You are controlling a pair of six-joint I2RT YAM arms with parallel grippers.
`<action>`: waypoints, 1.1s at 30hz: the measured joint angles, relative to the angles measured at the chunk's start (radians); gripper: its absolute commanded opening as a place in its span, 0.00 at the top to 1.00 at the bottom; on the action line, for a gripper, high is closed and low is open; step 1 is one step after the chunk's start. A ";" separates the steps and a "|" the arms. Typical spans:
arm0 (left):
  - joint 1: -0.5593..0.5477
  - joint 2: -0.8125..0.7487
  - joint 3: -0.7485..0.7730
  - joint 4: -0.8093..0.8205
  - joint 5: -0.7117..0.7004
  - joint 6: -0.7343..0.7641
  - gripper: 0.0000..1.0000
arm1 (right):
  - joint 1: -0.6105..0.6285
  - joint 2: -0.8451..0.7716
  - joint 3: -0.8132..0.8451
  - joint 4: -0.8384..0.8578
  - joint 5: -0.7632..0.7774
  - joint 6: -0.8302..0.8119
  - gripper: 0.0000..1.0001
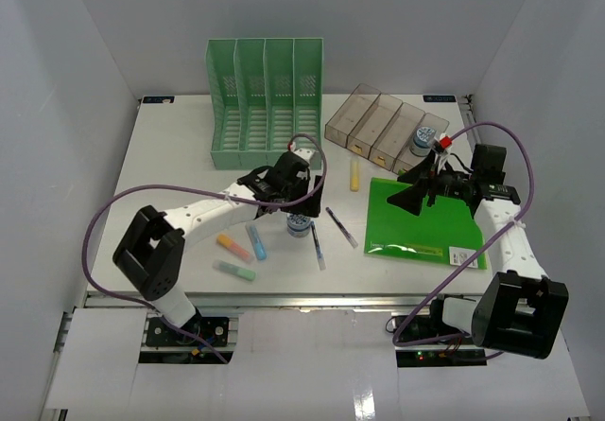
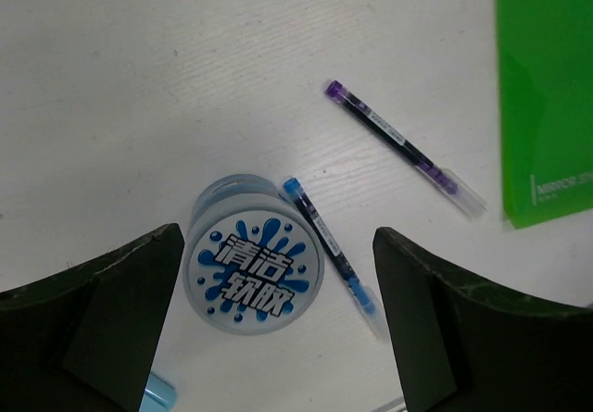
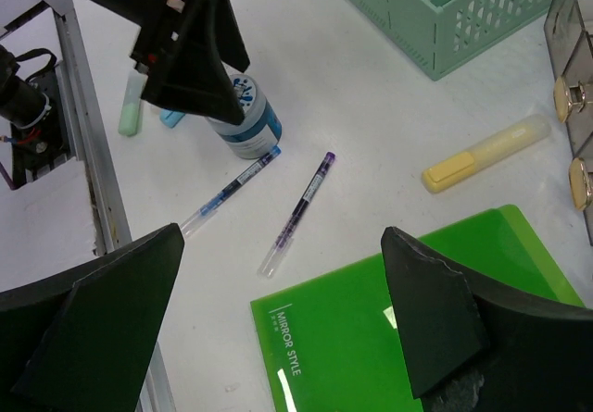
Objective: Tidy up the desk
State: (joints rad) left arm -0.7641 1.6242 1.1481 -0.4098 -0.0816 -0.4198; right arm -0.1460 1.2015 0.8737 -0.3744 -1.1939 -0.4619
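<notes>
— Hovering over the round tub [image 2: 255, 268] with the blue splash lid, is that the left end effector [image 1: 291, 203]?
— Yes. Its fingers are spread wide on either side of the tub and grip nothing. A blue pen [image 2: 329, 245] lies just beside the tub, and a purple pen [image 2: 403, 139] lies farther toward the green folder [image 1: 425, 222].
— And the right end effector [image 1: 421, 189]?
— Also wide and empty, raised above the far part of the folder.
— Where does the counter [image 1: 180, 156] sit in all this?
— It's the big white top under everything, between the white walls, with the arm bases at its near edge. The green file rack [image 1: 265, 99] stands at the back, and the clear drawer bins [image 1: 383, 128] are to its right. A yellow highlighter [image 1: 354, 175] lies between the bins and the folder. An orange highlighter [image 1: 232, 246], a blue highlighter [image 1: 256, 242] and a mint highlighter [image 1: 234, 271] lie close together by the left arm.
</notes>
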 measured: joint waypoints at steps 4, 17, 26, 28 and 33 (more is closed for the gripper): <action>-0.045 0.095 0.067 -0.070 -0.100 0.001 0.04 | -0.025 0.002 -0.006 -0.001 -0.031 -0.008 0.06; -0.096 0.182 0.130 -0.209 -0.213 0.010 0.12 | -0.068 0.005 -0.019 -0.002 -0.086 -0.018 0.06; -0.103 0.185 0.148 -0.250 -0.217 0.011 0.71 | -0.108 0.012 -0.019 -0.011 -0.119 -0.019 0.06; -0.103 0.185 0.165 -0.265 -0.214 0.012 0.84 | -0.120 0.012 -0.019 -0.017 -0.125 -0.021 0.06; -0.104 0.188 0.295 -0.284 -0.147 0.022 0.97 | -0.148 0.012 -0.019 -0.035 -0.136 -0.039 0.06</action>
State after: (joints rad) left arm -0.8679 1.8119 1.4429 -0.6943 -0.2290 -0.3981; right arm -0.2935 1.2133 0.8543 -0.4092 -1.3299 -0.5011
